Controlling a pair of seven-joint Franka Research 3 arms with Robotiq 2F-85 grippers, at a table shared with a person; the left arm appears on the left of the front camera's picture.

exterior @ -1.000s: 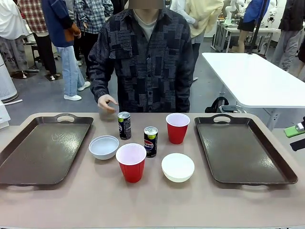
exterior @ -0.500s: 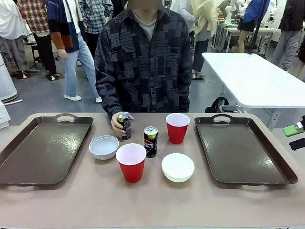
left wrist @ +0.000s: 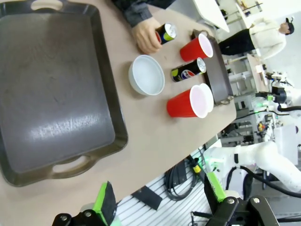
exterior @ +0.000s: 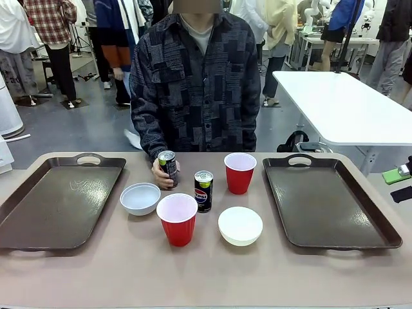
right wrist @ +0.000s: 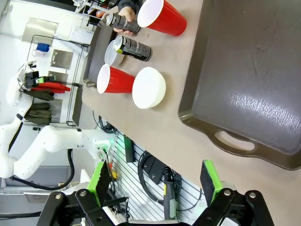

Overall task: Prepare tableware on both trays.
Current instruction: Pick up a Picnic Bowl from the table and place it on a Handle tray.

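Observation:
Two dark brown trays lie on the table, the left tray (exterior: 38, 212) and the right tray (exterior: 335, 206), both bare. Between them stand two red cups (exterior: 177, 219) (exterior: 240, 172), two white bowls (exterior: 140, 198) (exterior: 240, 225) and a Pepsi can (exterior: 203, 190). The person's hand (exterior: 159, 172) is wrapped around the far can (exterior: 168, 167). My left gripper (left wrist: 160, 197) hangs open short of the near handle of the left tray (left wrist: 51, 84). My right gripper (right wrist: 155, 181) hangs open beyond the near handle of the right tray (right wrist: 254, 80). Neither holds anything.
The person stands at the table's far side, just behind the cans. A white table (exterior: 341, 103) stands behind at the right, and other people walk in the background. Bare tabletop (exterior: 206, 277) runs along the near edge in front of the tableware.
The person's hand came down from above the table and closed around the far can, which now leans slightly. Both grippers stay open and still.

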